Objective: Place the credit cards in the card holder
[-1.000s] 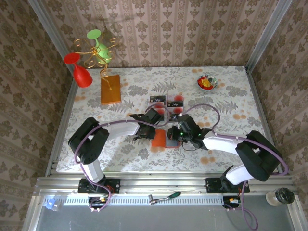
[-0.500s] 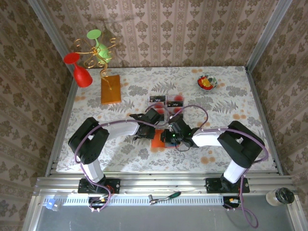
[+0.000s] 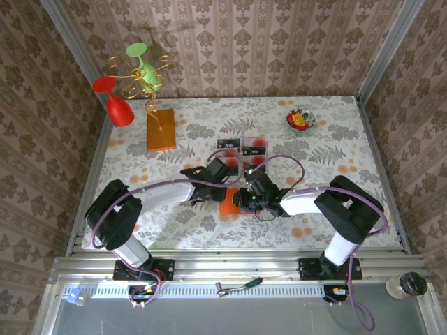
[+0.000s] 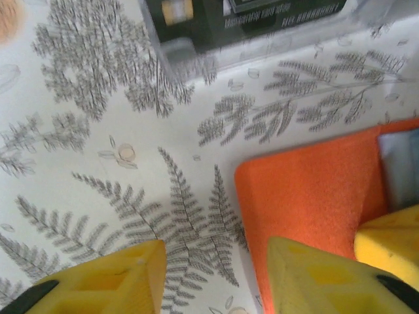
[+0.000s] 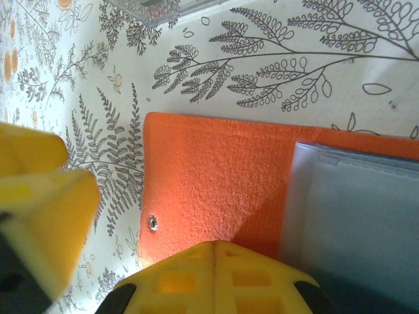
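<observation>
Lying open at the centre of the overhead view, the small flat orange leather-like card holder [image 3: 228, 204] rests on the fern-printed white counter [image 3: 335, 160]. The black-and-red credit cards [image 3: 242, 148] sit just above it in the frame, in a clear plastic tray [image 4: 196, 49], none of them in the holder yet.

The left gripper [image 3: 211, 190] hangs at the holder's left edge. In its wrist view the yellow fingers [image 4: 118, 275] stand apart with nothing but the counter between them, one overlapping the orange flap [image 4: 308, 196]. The cards [image 4: 281, 10] show along the top edge of that view.

The right gripper [image 3: 242, 199] is over the holder from the right. In its wrist view the fingers are clenched together into one yellow block [image 5: 216, 261] at the bottom centre, over the orange flap [image 5: 216, 176]. Whether they press down on it I cannot tell. A small metal snap stud [image 5: 152, 222] sits near the flap's lower left corner, and the grey-blue inside with a clear pocket [image 5: 347, 216] fills the right.

The cards look light, thin, stiff and slick. Lying flat, they are probably best taken by a raised short edge. The holder looks soft and light and will likely slide or fold shut, so it wants pinning on a flap while a card goes into the pocket.
</observation>
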### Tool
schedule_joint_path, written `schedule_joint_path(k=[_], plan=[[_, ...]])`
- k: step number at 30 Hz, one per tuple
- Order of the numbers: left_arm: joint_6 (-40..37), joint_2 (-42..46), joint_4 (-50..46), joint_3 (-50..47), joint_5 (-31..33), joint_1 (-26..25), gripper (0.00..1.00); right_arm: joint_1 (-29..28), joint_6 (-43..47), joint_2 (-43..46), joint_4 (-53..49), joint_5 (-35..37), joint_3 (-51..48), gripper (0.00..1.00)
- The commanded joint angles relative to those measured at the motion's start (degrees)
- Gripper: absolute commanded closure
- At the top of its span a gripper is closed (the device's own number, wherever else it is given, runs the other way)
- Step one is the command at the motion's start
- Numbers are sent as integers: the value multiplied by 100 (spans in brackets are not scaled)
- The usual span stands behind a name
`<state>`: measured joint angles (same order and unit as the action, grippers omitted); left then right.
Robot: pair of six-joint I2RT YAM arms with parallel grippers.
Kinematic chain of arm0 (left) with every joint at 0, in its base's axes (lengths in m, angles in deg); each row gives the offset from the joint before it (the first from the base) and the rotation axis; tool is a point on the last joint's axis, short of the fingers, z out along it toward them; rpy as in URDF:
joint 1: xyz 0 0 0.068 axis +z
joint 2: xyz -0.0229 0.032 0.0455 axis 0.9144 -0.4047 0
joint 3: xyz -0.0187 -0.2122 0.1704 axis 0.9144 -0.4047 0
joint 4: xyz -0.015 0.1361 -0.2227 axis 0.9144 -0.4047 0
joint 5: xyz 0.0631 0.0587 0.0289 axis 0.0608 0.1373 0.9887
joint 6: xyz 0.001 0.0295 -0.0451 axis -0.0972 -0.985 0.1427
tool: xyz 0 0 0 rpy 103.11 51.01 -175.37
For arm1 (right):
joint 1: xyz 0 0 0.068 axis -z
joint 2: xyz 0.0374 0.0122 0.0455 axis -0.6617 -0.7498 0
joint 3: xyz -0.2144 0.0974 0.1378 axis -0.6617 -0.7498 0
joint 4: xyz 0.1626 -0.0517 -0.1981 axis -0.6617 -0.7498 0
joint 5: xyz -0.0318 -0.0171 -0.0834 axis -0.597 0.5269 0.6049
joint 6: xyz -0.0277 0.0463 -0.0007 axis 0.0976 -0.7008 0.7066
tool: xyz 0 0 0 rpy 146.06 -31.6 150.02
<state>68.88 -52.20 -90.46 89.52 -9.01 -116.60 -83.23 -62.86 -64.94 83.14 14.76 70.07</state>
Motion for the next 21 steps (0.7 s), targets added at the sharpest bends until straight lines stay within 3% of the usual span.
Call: schedule_joint_path(k=[1,13,21], plan=[[295,9,73,-153,72,-156,58,-35,-155,-81,-58,71,-167,100],[348,-325,94,-64,503,-505,57,-54,-279,-74,13,90,-168,100],[298,-620,66,-133,607,-525,60,184,-21,600,-641,127,-67,99]])
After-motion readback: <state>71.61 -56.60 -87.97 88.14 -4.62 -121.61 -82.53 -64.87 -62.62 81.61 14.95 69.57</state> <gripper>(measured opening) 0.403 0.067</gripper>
